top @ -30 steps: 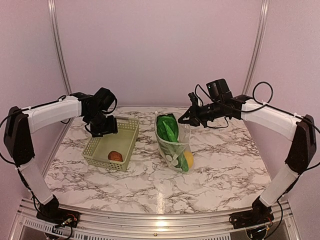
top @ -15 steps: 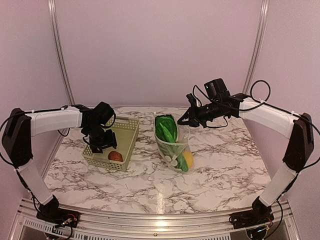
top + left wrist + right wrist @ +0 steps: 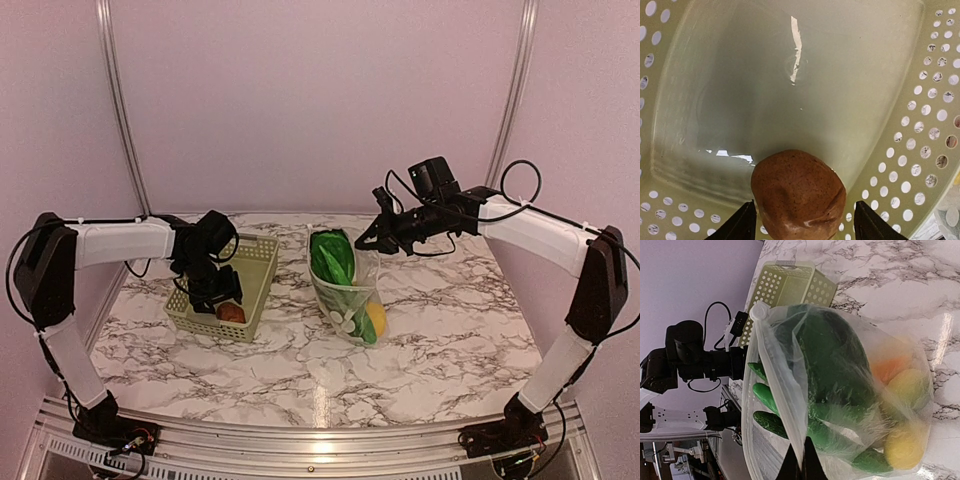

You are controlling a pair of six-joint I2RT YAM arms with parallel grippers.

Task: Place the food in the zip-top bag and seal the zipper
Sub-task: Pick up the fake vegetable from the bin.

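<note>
left gripper [image 3: 802, 227]: lowered inside the pale green basket [image 3: 262, 247], at its near end; jaws spread, one fingertip on each side of the reddish-brown round fruit [image 3: 797, 192]; the right-hand fingertip stands clear of the fruit, and contact on the other side cannot be told

reddish-brown round fruit: lying on the basket floor against the near perforated wall, the only item seen in the basket

right gripper [image 3: 801, 462]: raised above the marble table [image 3: 450, 330], to the right of the basket; fingers pressed together, pinching the mouth edge of the zip-top bag [image 3: 790, 390] where the zipper [image 3: 780, 380] runs into the fingertips

zip-top bag: just right of the basket and apart from it, bottom resting on the table, far upper edge lifted by the right gripper; mouth not sealed

contents of the bag, per right wrist view: leafy bok choy [image 3: 835, 365] filling the upper middle, long green pieces [image 3: 772, 425] along the side nearest the zipper, lemon [image 3: 905, 445] at the bottom, orange piece [image 3: 887, 367] behind the plastic beside the bok choy
</note>
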